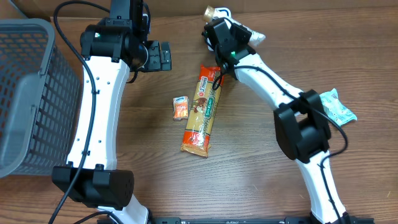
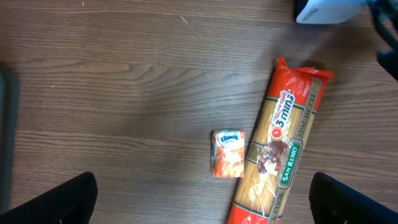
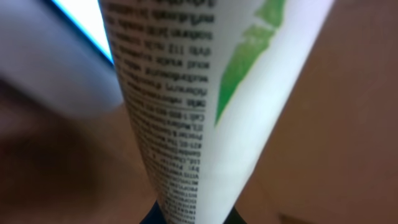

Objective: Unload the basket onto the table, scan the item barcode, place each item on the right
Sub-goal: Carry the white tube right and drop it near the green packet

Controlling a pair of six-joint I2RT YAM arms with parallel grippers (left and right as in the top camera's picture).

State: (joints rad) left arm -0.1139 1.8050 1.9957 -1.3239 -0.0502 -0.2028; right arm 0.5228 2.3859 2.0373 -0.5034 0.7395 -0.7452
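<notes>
The white soft-walled tube [image 3: 186, 93], printed with fine black text and a green leaf-shaped mark, sits at the far side of the table, just right of centre. The right gripper [image 1: 222, 32] is clamped on it, with the jaws pinching the tube near its lower end in the wrist view. Whether the tube is clear of the table cannot be told.

**Step in hand: present the barcode.**
- No barcode shows in any view. The visible face carries only small print, so the tube probably needs rotating until the code panel faces the reader.
- Keep the fingers off the code panel. The wall looks soft, so a hard pinch may crease the print.
- Hold the panel flat and steady – a curved surface can distort the bars.
- The scanner is at the far side of the table. Its blurred white-and-blue shape lies behind the tube.

**Surroundings.** The long orange spaghetti packet [image 1: 202, 109] lies just near of the tube, with the small orange tissue pack [image 1: 180, 107] to its left. The left gripper [image 1: 160, 56] hangs spread wide and empty, further left. The grey plastic basket [image 1: 25, 93] stands at the far-left edge, and a pale teal sachet [image 1: 339, 107] lies at the right.
</notes>
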